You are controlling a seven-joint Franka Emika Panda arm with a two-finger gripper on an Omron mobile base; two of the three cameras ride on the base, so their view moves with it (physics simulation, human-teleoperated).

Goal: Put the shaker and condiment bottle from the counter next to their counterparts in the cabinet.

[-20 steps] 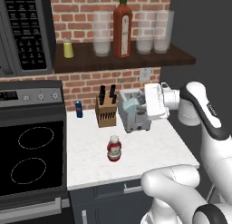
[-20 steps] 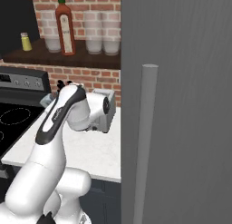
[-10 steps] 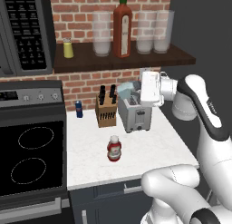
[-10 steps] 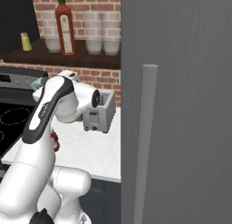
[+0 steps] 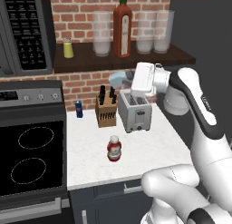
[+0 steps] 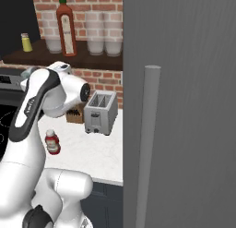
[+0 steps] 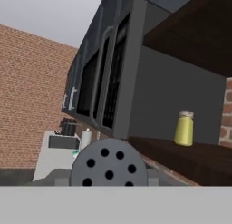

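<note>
gripper (image 5: pixel 121 79) holding shaker (image 5: pixel 117 79) below cabinet (image 5: pixel 136 60), condiment bottle (image 5: pixel 114 148) on counter (image 5: pixel 90 146)

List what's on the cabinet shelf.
On the shelf: yellow shaker, tall red-brown bottle, clear glasses. The right end in the right base view is covered by a grey panel.

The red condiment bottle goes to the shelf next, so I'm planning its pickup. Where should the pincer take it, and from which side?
Probably around the red body of the condiment bottle, below its white cap, coming from above or from the open counter in front. It stands upright and alone, apart from the knife block and toaster behind it.
</note>
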